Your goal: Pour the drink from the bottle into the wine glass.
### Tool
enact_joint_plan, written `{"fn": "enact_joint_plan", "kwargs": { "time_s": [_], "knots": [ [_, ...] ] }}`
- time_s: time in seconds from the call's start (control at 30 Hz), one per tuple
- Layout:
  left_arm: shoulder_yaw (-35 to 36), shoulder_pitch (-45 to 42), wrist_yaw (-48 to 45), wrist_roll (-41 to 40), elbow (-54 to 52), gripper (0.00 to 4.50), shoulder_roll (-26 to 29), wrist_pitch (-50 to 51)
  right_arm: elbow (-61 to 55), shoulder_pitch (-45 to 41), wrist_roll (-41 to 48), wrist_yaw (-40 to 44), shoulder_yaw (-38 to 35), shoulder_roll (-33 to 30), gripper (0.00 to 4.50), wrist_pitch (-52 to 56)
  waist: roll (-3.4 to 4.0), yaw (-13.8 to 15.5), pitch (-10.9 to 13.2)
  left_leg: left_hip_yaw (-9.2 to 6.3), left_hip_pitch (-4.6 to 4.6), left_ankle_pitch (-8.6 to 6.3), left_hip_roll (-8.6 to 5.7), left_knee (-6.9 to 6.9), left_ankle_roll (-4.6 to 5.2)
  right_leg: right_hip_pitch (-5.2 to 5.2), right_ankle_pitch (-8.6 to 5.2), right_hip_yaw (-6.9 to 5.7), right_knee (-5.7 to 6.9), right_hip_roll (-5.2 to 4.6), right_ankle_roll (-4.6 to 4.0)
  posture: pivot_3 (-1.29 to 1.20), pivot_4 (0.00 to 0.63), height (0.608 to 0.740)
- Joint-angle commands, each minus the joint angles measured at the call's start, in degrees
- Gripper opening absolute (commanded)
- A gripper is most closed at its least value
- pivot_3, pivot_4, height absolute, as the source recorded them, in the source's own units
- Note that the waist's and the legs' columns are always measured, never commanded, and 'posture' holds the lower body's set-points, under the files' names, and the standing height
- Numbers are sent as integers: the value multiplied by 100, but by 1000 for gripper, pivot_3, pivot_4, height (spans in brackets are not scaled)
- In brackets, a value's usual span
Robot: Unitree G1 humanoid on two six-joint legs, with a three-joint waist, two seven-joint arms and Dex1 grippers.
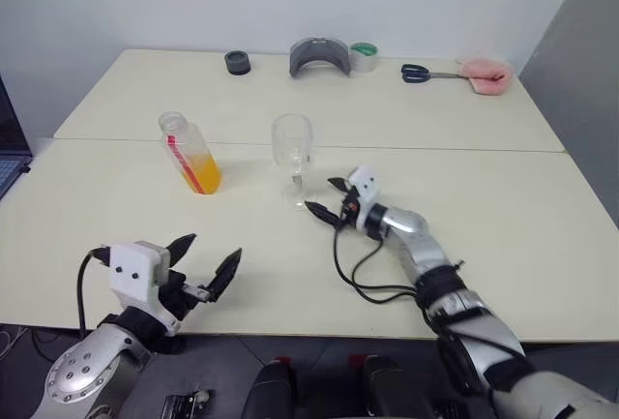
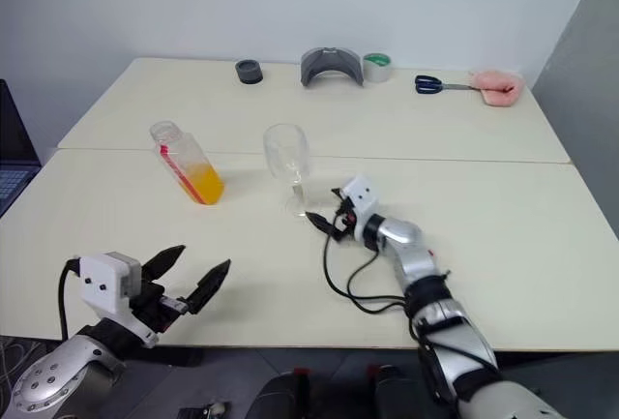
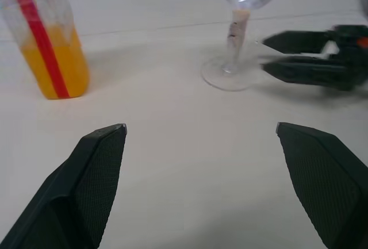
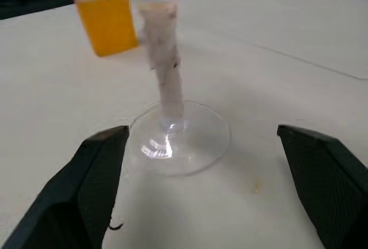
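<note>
Standing wine glass (image 1: 292, 153) | just beyond right gripper (image 1: 327, 197) (jaws spread, empty)

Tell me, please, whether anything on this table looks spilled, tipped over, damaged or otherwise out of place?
Nothing is spilled or tipped. The bottle stands on the table with no cap on, its orange drink all inside. The wine glass stands upright and empty. One oddity: its stem looks whitish and marked rather than clear.

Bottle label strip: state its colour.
Red, running down the bottle; clearest in the left wrist view.
</note>
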Motion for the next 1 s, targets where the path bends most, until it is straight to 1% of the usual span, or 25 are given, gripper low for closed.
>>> {"fn": "enact_joint_plan", "kwargs": {
  "time_s": [0.03,0.07,0.13,0.23,0.37,0.43,0.5,0.6,0.73,1.0],
  "knots": [
    [227,-172,193,32,224,4500,-103,-222,-3036,670,695,511,249,-679,4474,1862,2,0,1,-3,0,0,1,-2,0,-2,0,5,0,0,0,0,150,740],
    [270,-244,254,62,324,4500,-124,-253,-3729,874,905,570,212,-982,4474,2365,1,-8,0,-3,1,0,1,-3,0,-3,0,6,1,0,1,0,150,740],
    [318,-354,340,93,441,4500,-137,-278,-4595,1082,1230,557,124,-1372,4474,3086,0,-9,0,-6,3,0,2,-4,0,-2,-1,6,-1,1,1,0,150,740],
    [393,-683,519,192,694,4500,-91,-309,-5757,1071,2117,512,-361,-2035,4474,4357,-2,-9,-1,0,8,0,-1,-6,0,0,-2,11,-9,13,3,0,150,740],
    [469,-1196,704,293,1084,4500,7,-287,-6447,729,3078,340,-794,-2523,4474,5563,-5,1,-3,8,8,0,-2,-6,0,5,-2,13,-27,25,2,0,150,740],
    [423,-1521,762,340,1291,4500,112,-211,-6541,480,3432,45,-975,-2545,4474,6124,-6,-1,-3,10,7,0,-2,-6,0,5,-1,14,-32,32,3,0,150,740],
    [410,-1829,805,334,1462,4500,205,-133,-6549,290,3774,-315,-1162,-2409,4474,6603,-8,1,-3,11,6,0,0,-7,0,5,0,13,-35,38,3,0,150,740],
    [345,-2249,797,343,1725,4500,349,-36,-6565,99,4075,-763,-1323,-2191,4474,6909,-10,11,-4,11,-2,0,-1,-7,0,3,0,8,-40,39,2,0,150,740],
    [275,-2696,750,395,2078,4500,493,-28,-6671,54,4246,-1065,-1341,-2089,4474,6871,-10,18,-4,11,-14,0,-2,-7,0,-3,3,7,-45,35,6,0,150,740],
    [342,-2934,651,418,2291,4500,659,8,-6789,50,4531,-1426,-1446,-2141,4474,6771,-10,23,-4,9,-21,0,1,-14,0,-5,4,0,-52,26,8,0,150,740]
  ]
}}
